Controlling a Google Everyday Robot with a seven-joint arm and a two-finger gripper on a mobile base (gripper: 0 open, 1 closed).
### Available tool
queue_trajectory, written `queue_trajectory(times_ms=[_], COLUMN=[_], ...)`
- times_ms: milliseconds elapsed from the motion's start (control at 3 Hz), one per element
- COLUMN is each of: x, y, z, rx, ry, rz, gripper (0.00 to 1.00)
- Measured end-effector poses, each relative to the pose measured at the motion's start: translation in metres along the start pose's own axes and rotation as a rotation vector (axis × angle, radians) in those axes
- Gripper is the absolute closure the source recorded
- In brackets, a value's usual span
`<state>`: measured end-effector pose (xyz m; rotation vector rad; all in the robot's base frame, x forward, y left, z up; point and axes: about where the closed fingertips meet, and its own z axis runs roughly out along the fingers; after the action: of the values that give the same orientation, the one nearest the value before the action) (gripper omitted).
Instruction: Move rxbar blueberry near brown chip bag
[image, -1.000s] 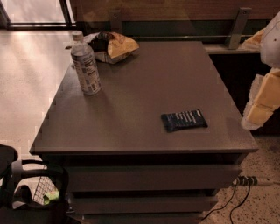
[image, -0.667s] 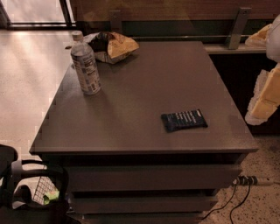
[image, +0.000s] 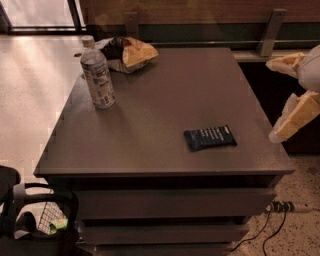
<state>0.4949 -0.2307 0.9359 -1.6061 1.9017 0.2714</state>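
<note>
The rxbar blueberry (image: 210, 137), a small flat rectangular bar in a dark navy wrapper with pale lines of lettering, lies flat on the dark grey-brown surface (image: 150, 130) of a low cabinet with drawer fronts below. It sits in the front right part, slightly slanted and near the front edge. The brown chip bag (image: 131, 52), a wrinkly tan-orange and dark brown foil bag with silvery edges, lies at the far left corner of the same surface, well apart from the bar. Just in front of the bag, on the left side, a clear plastic bottle (image: 98, 75) with a white cap and a printed label stands upright, near the bag; whether they touch cannot be told. The gripper (image: 280, 97) hangs off the right edge of the surface, above the floor, apart from the bar. Its two pale yellowish fingers (image: 297, 115) are spread apart, one above the other, pointing left toward the cabinet. On the speckled floor at the lower right, dark cables (image: 270, 227) trail beside the cabinet.
</note>
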Motion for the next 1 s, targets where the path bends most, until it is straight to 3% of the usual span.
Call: queue_trajectory(times_ms=[333, 667, 1000], x=[-0.001, 0.002, 0.002], y=[-0.005, -0.007, -0.007], z=[0.043, 0.073, 0.073], rx=[-0.067, -0.118, -0.118], ry=[-0.204, -0.298, -0.298], rz=[-0.012, 0.000, 0.000], gripper=[0.00, 0.00, 0.00])
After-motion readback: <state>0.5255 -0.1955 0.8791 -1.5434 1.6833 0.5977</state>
